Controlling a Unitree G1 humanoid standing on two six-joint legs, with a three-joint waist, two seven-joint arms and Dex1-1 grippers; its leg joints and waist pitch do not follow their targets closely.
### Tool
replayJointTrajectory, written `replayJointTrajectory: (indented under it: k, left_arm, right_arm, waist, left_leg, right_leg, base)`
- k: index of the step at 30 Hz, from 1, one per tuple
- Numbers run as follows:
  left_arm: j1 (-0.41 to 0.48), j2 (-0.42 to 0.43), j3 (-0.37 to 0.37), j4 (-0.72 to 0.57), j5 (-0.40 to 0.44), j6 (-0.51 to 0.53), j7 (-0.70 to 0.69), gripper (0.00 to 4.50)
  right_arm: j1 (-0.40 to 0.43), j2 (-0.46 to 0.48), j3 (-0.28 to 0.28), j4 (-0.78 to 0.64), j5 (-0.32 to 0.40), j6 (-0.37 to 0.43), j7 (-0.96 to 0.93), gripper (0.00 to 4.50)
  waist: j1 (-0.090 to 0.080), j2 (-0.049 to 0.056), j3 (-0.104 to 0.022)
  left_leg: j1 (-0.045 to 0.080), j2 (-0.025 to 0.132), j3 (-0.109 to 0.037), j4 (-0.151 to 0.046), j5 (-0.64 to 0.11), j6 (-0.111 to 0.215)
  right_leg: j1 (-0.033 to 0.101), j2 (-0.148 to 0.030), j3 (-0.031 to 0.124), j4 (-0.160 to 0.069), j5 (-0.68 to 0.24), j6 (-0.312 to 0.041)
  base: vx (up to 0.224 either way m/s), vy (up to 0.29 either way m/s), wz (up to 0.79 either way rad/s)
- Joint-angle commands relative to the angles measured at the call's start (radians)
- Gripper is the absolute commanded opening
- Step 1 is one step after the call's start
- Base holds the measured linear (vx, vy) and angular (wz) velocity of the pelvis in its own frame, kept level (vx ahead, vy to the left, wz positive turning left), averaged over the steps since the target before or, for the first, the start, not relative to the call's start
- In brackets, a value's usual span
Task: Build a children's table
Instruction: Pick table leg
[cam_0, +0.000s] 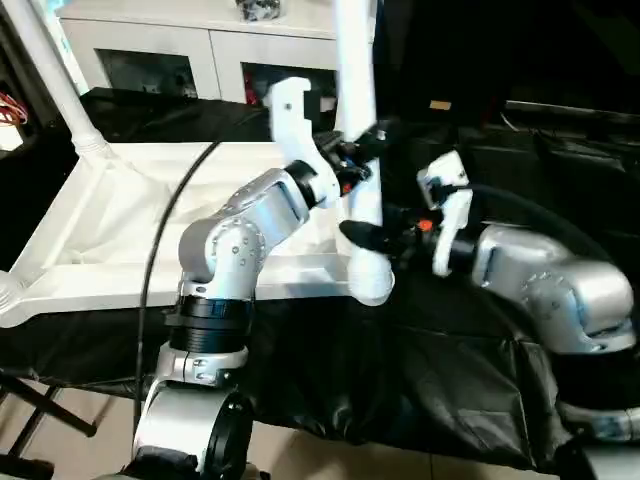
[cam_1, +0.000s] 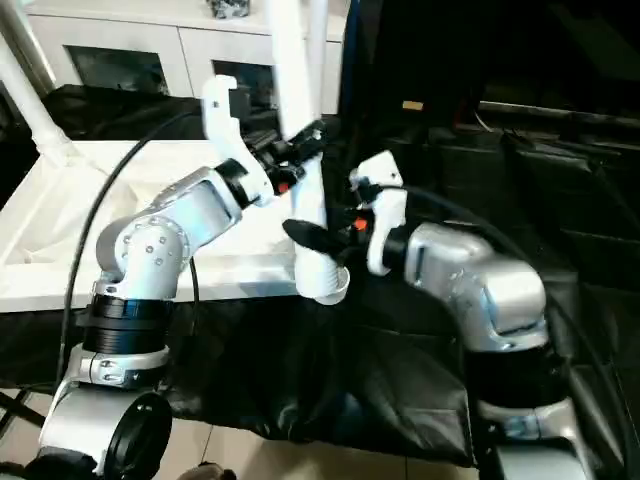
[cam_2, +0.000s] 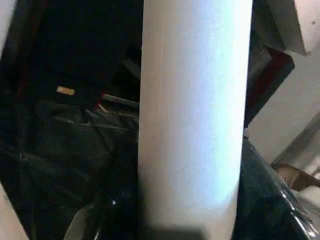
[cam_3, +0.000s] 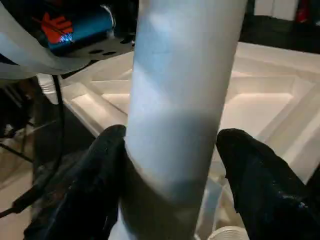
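White plastic leg (cam_0: 358, 120) stands upright at the tabletop's (cam_0: 120, 215) near right corner, light, stiff and slick. Left gripper (cam_0: 352, 160) grasps it mid-shaft; right gripper (cam_3: 170, 165) straddles it low, fingers (cam_3: 107, 165) slightly apart. Gripping low steadies it.

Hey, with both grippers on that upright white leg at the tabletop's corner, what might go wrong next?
The right gripper has its black fingers standing off the white tubular leg, so the left gripper may carry the leg alone and let it tip. The leg's flared end could also sit crooked at the white ribbed tabletop corner.
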Motion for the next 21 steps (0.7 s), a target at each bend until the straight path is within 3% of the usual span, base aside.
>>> replayJointTrajectory:
  k: [1,9,21]
  left_arm:
    - [-0.032,0.011,-0.019,-0.008,0.010,-0.004,-0.028,1.85]
    - [-0.038,0.037,-0.052,-0.008,0.016,-0.003,-0.083,1.85]
    - [-0.030,0.032,-0.081,-0.031,-0.014,0.013,-0.147,1.85]
  right_arm:
    - [-0.026,-0.015,-0.027,0.020,0.032,0.036,0.015,3.11]
    - [-0.038,-0.083,-0.032,0.025,0.079,0.103,0.093,3.11]
    - [-0.019,-0.115,0.010,0.008,0.094,0.115,0.139,3.11]
  waist:
    - [0.004,-0.019,-0.077]
    - [0.008,-0.020,-0.076]
    - [0.012,-0.023,-0.077]
  left_leg:
    - [0.028,-0.001,0.007,-0.053,-0.024,0.009]
    - [0.029,0.002,0.008,-0.053,-0.027,0.010]
    - [0.029,0.003,0.009,-0.051,-0.020,0.022]
  right_leg:
    - [0.049,-0.038,0.009,-0.054,0.197,-0.233]
    - [0.048,-0.039,0.009,-0.054,0.177,-0.239]
    - [0.048,-0.041,0.008,-0.053,0.176,-0.256]
  base:
    - [0.000,0.000,0.00]
    - [0.000,0.000,0.00]
    - [0.000,0.000,0.00]
